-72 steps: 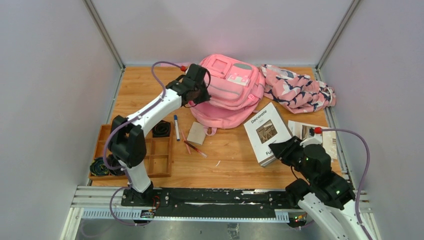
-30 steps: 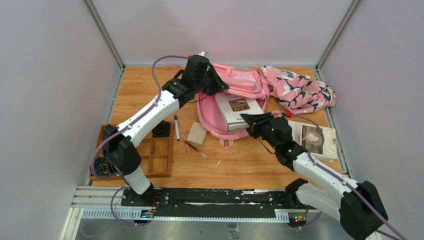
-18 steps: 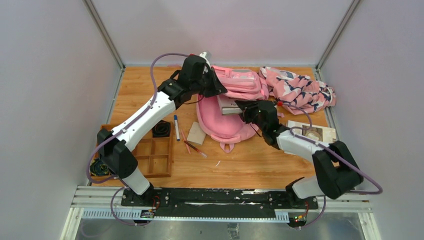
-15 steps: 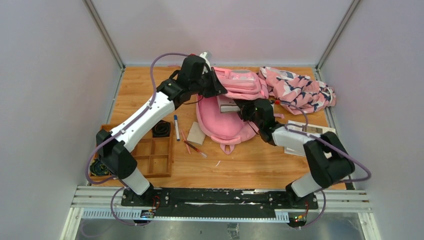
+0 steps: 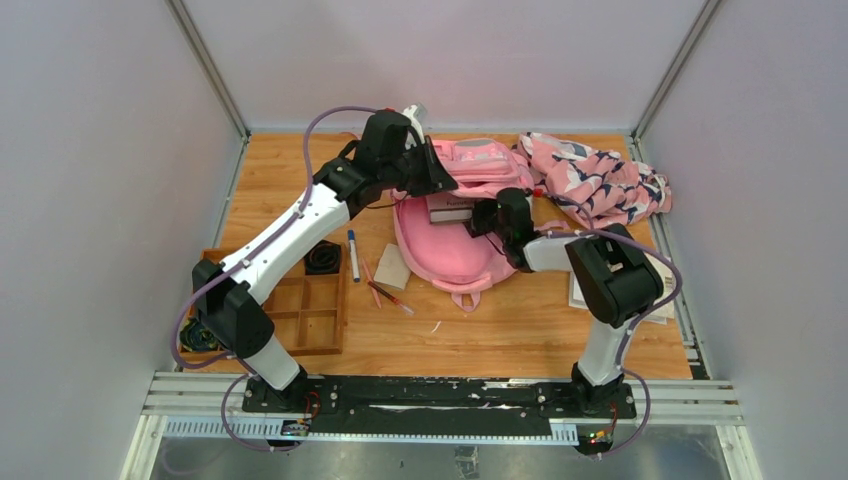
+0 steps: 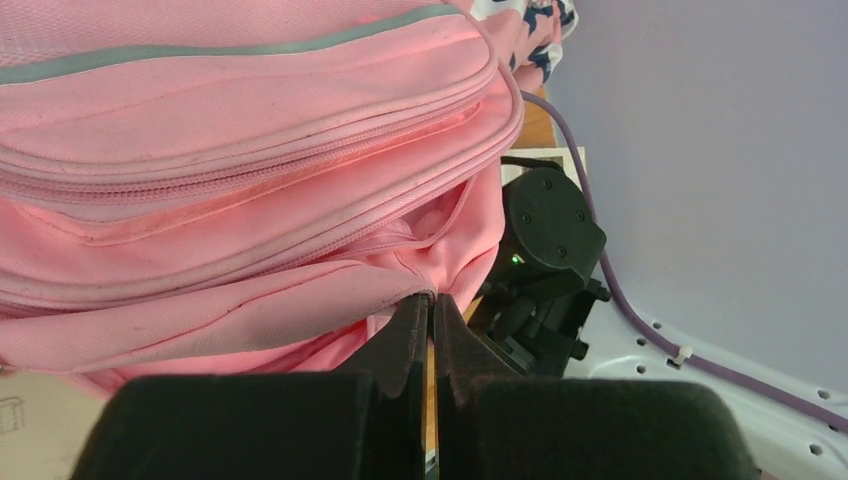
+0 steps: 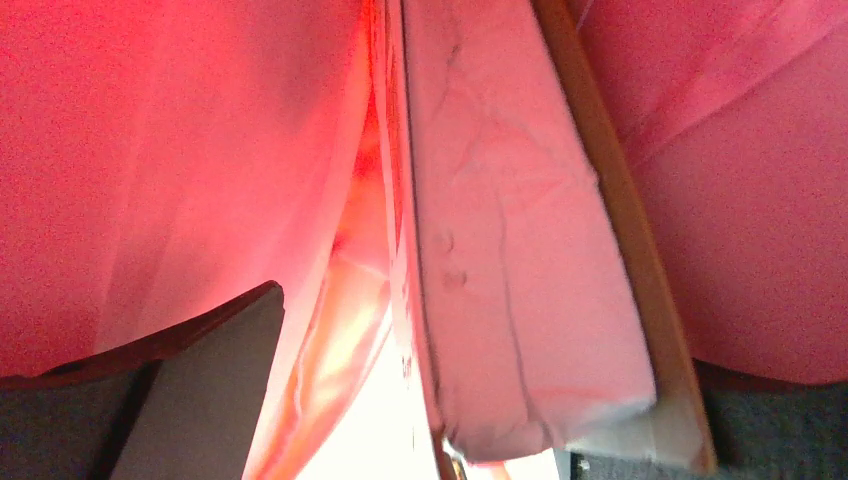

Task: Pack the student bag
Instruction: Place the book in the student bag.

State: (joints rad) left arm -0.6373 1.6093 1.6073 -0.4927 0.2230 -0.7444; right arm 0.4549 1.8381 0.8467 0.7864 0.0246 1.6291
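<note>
We hold the bag (image 5: 445, 255), upper centre, open with the left gripper (image 6: 432, 310) pinched on its fabric. One book (image 7: 520, 250) sits inside, the right gripper (image 5: 478, 214) parted. A second book (image 5: 664, 296) and pens (image 5: 352, 255) lie outside.

- Left arm (image 5: 290, 235) stretches diagonally to the far side; left gripper (image 6: 432, 300) is pinched tight on the student bag (image 6: 250, 200) (fabric edge only).
- Right arm (image 5: 610, 275) bends sharply, forearm pointing left; right gripper (image 5: 482, 216) has its jaws spread.
</note>
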